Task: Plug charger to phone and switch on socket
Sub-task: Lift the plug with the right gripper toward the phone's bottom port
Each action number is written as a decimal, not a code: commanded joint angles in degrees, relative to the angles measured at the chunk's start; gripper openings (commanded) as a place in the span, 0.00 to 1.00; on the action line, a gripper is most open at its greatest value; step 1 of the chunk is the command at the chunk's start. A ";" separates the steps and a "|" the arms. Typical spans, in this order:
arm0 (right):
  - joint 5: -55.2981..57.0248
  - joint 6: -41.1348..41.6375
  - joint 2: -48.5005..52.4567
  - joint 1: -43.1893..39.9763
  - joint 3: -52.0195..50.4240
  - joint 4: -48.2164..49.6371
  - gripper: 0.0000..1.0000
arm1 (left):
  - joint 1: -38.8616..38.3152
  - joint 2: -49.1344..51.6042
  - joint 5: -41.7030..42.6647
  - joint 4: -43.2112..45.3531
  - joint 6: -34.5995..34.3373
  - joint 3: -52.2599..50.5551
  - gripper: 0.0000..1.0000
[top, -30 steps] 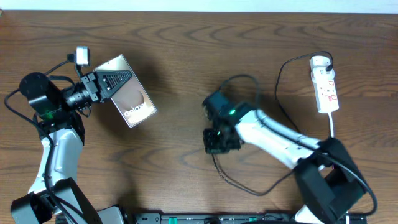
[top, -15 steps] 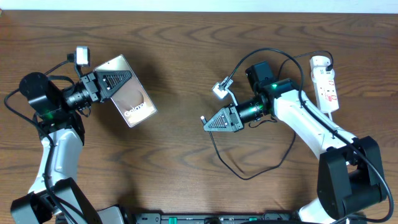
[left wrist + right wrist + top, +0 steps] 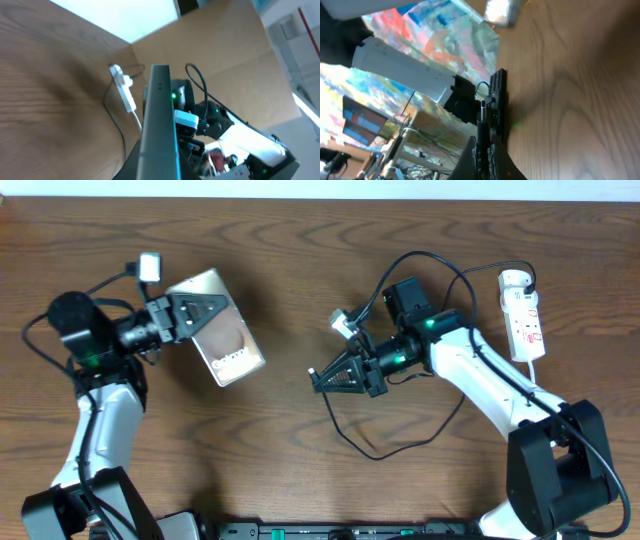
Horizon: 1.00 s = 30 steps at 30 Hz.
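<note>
The left pincer (image 3: 198, 313) clamps the phone (image 3: 232, 348), the right pincer (image 3: 322, 375) pinches the charger (image 3: 376, 457) tip: square tip to phone's facing edge before pushing.

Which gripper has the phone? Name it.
The left gripper, shut on the phone; the right gripper instead pinches the charger at its plug tip.

Robotics laboratory workstation. Indicators: a left arm (image 3: 100, 415) and a right arm (image 3: 480, 375) mounted at one wood-grain tabletop (image 3: 300, 240); plain brown board panels (image 3: 240, 55) behind it, upper right of the left wrist view; blurred display screens (image 3: 360, 125), lower left of the right wrist view.
</note>
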 commanded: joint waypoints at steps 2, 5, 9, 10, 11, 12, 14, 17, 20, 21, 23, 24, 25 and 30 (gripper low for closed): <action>-4.50 1.49 1.36 4.11 0.72 3.17 0.01 | -3.89 -0.13 1.33 0.90 0.33 0.55 0.07; -5.57 4.02 1.62 5.46 0.72 6.10 0.01 | -5.33 -0.13 0.59 0.90 0.15 0.55 0.08; -5.66 6.88 1.88 6.51 0.72 9.38 0.01 | -5.79 -0.13 -1.20 0.92 -0.39 0.55 0.07; -5.88 7.45 1.88 6.58 0.72 9.94 0.01 | -5.79 -0.13 -1.84 0.92 -0.59 0.55 0.07; -6.29 7.76 1.88 6.60 0.72 10.45 0.01 | -5.79 -0.13 -2.64 0.92 -0.79 0.55 0.08; -6.34 8.59 1.88 6.60 0.72 11.15 0.01 | -5.79 -0.13 -3.61 0.92 -0.98 0.55 0.07; -6.36 9.75 1.88 6.54 0.72 12.44 0.01 | -5.81 -0.13 -5.75 0.94 -1.01 0.55 0.07; -6.36 11.10 1.88 6.54 0.72 14.27 0.01 | -5.81 -0.13 -8.04 2.38 -1.53 0.55 0.07; -6.34 13.97 2.21 6.60 0.72 16.92 0.01 | -5.79 -0.13 -8.61 6.27 -4.35 0.55 0.07; -6.34 14.62 2.69 6.62 0.72 17.75 0.01 | -5.79 -0.13 -8.61 7.98 -5.42 0.55 0.07; -6.34 16.06 3.61 6.62 0.72 19.71 0.01 | -5.79 -0.13 -8.63 10.54 -6.91 0.55 0.07; -6.34 16.81 4.28 6.60 0.72 20.59 0.01 | -5.79 -0.13 -8.63 11.17 -7.37 0.55 0.07; -6.36 17.99 4.96 6.60 0.72 21.75 0.01 | -5.79 -0.13 -8.61 11.76 -7.87 0.55 0.07; -6.38 19.58 8.20 6.78 0.72 24.33 0.01 | -5.79 -0.13 -8.57 11.78 -7.91 0.55 0.07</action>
